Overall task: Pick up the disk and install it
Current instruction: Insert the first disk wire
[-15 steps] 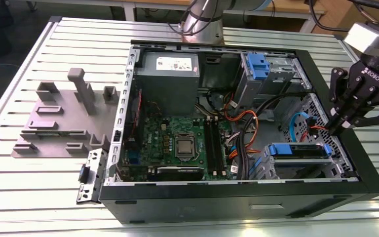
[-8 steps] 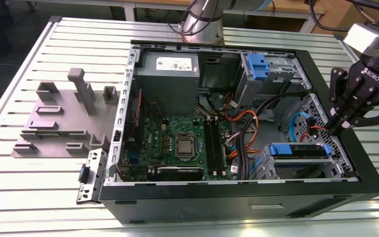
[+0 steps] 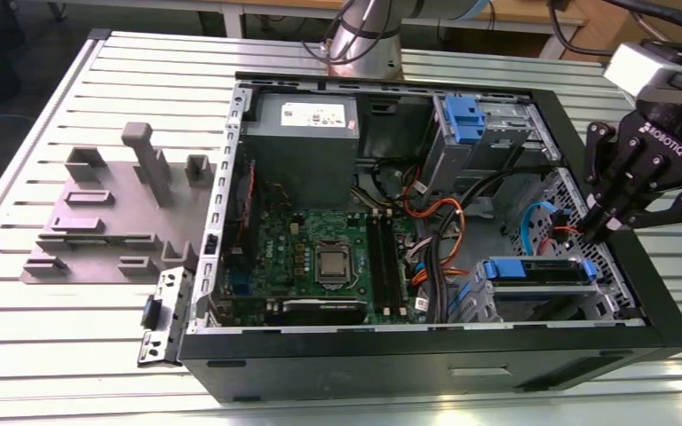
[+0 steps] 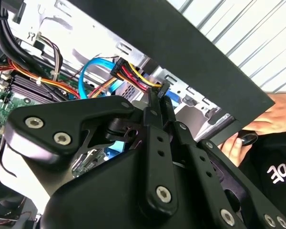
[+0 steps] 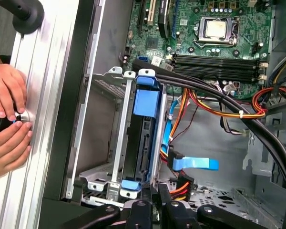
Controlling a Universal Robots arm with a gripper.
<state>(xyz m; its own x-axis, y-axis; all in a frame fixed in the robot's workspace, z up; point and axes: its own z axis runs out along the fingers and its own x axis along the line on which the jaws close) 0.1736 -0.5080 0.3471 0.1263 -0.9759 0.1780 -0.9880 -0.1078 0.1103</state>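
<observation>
Hovering over the case's right edge, the hand point(image 3: 611, 232) looks pinched shut on a cable connector. The disk point(image 3: 539, 271) sits in its bay below. Descending carelessly could snag the cables point(image 3: 436, 209).

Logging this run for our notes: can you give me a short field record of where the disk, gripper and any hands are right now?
disk: seated in the metal drive cage inside the computer case, blue rails showing
gripper: fingers together, holding a cable connector, above the case's edge by the cage
hands: a person's, on the slatted table outside the case
</observation>
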